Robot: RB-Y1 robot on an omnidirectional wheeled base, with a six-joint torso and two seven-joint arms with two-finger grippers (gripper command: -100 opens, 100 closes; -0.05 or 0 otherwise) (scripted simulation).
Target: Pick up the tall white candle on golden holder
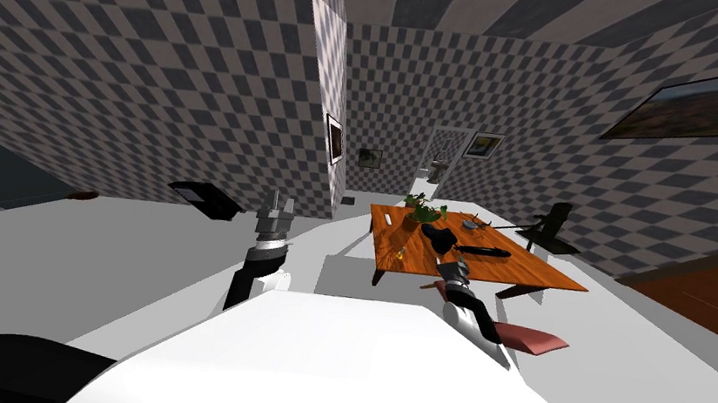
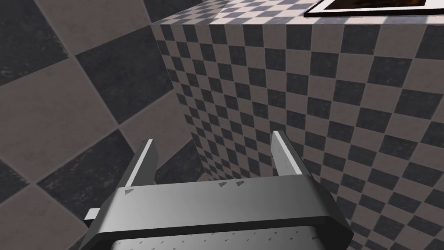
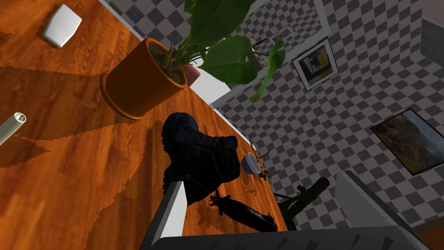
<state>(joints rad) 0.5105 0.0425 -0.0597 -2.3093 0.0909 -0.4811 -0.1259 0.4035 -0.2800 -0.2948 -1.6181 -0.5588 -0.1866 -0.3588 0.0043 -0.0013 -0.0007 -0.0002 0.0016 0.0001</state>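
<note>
Left of the spread right gripper (image 3: 258,178), on the table (image 3: 65,182), the candle (image 3: 13,123) is seen; judged light, stiff, tippy; best pinched mid-shaft; left gripper (image 2: 212,141) spread too.

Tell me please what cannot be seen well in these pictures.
1. Candle: right wrist view, the picture's edge cuts off all but its top end.
2. Holder: head view, too small on the table to make out its shape.
3. Bowl: right wrist view, small and far off beyond the black boot.
</note>
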